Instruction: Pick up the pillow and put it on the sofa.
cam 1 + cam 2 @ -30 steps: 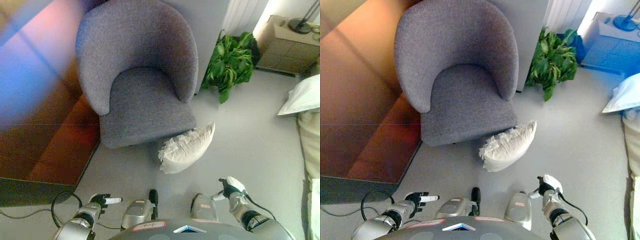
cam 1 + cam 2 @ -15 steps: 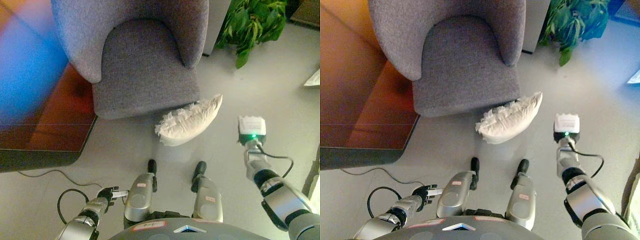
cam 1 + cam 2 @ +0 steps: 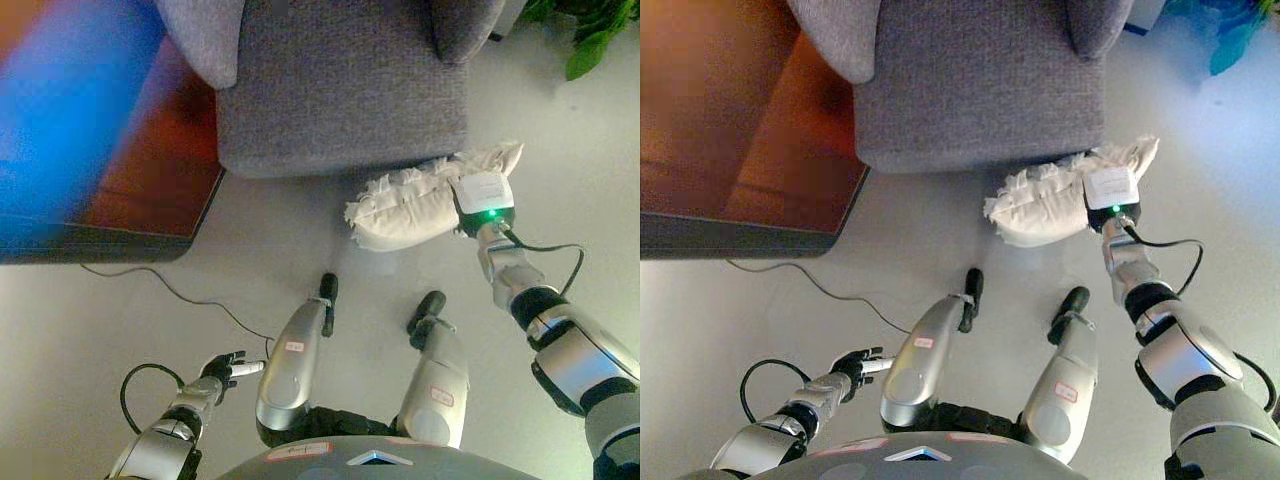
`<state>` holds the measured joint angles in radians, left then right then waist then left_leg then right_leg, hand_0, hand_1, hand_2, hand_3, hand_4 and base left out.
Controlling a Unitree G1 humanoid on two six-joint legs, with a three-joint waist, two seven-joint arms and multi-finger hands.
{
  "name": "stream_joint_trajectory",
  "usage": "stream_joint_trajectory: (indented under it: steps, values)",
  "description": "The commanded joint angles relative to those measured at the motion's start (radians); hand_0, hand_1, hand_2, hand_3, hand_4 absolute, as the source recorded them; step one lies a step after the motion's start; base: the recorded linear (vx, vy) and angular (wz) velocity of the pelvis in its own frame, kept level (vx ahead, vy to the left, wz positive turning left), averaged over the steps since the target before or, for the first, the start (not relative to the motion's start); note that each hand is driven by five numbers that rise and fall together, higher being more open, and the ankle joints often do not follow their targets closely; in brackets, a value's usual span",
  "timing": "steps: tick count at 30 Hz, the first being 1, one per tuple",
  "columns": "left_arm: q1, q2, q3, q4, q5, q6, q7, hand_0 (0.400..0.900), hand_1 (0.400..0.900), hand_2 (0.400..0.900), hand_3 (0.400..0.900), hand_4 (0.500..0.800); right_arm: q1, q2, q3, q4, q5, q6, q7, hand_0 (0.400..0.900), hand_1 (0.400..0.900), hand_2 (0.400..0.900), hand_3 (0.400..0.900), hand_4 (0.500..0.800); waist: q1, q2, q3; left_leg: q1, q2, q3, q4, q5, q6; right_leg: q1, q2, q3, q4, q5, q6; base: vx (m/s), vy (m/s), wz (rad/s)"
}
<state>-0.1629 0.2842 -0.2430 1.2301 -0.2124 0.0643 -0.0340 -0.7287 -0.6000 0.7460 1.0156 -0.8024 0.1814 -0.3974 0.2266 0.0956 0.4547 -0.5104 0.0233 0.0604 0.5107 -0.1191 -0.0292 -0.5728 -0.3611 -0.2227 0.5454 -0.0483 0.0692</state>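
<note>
Right now my right hand (image 3: 470, 215) is reaching onto the pillow (image 3: 410, 200), which is lying on the floor (image 3: 150, 310) just in front of the grey sofa (image 3: 340, 90); fingers hidden behind the wrist, can't tell if gripping. Left hand (image 3: 222, 367) is hanging low by my side, fingers relaxed, holding nothing.
</note>
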Motion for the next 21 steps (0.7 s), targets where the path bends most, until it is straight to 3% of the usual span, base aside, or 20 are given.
stream_joint_trajectory:
  steps: [1, 7, 8, 21]
  values:
    - [0.102, 0.057, 0.002, 0.041, -0.014, -0.009, 0.001, 0.9, 0.9, 0.9, 0.9, 0.8, -0.072, -0.046, -0.002, -0.081, 0.055, 0.008, -0.028, 0.9, 0.9, 0.9, 0.9, 0.8, 0.008, -0.009, -0.016, -0.03, 0.032, -0.045, 0.046, -0.028, -0.013, 0.03, -0.046, 0.055, 0.063, -0.043, 0.032, -0.02, 0.02, 0.15]
    - [0.113, 0.047, -0.003, 0.034, -0.022, -0.009, 0.001, 0.9, 0.9, 0.9, 0.9, 0.8, -0.123, -0.043, 0.01, -0.084, 0.043, 0.003, -0.019, 0.9, 0.9, 0.9, 0.9, 0.8, 0.021, 0.003, 0.005, -0.079, 0.025, -0.051, 0.097, -0.04, -0.007, -0.019, -0.052, 0.063, 0.126, -0.06, 0.025, 0.0, 0.039, 0.06]
    - [0.114, 0.047, -0.004, 0.034, -0.034, -0.006, 0.0, 0.9, 0.9, 0.9, 0.9, 0.8, -0.131, -0.042, 0.014, -0.082, 0.041, 0.003, -0.02, 0.9, 0.9, 0.9, 0.9, 0.8, 0.025, 0.005, 0.009, -0.079, 0.027, -0.054, 0.123, -0.073, -0.012, -0.021, -0.05, 0.072, 0.154, -0.09, 0.035, 0.05, 0.016, 0.05]
    - [0.133, 0.05, -0.024, -0.013, -0.063, -0.004, 0.011, 0.9, 0.9, 0.9, 0.9, 0.8, -0.273, -0.073, 0.05, -0.084, 0.123, 0.006, 0.037, 0.9, 0.9, 0.9, 0.9, 0.8, 0.057, 0.042, 0.047, -0.263, -0.014, -0.071, 0.309, -0.118, 0.012, -0.211, -0.052, 0.11, 0.372, -0.161, 0.006, -0.04, 0.015, 0.06]
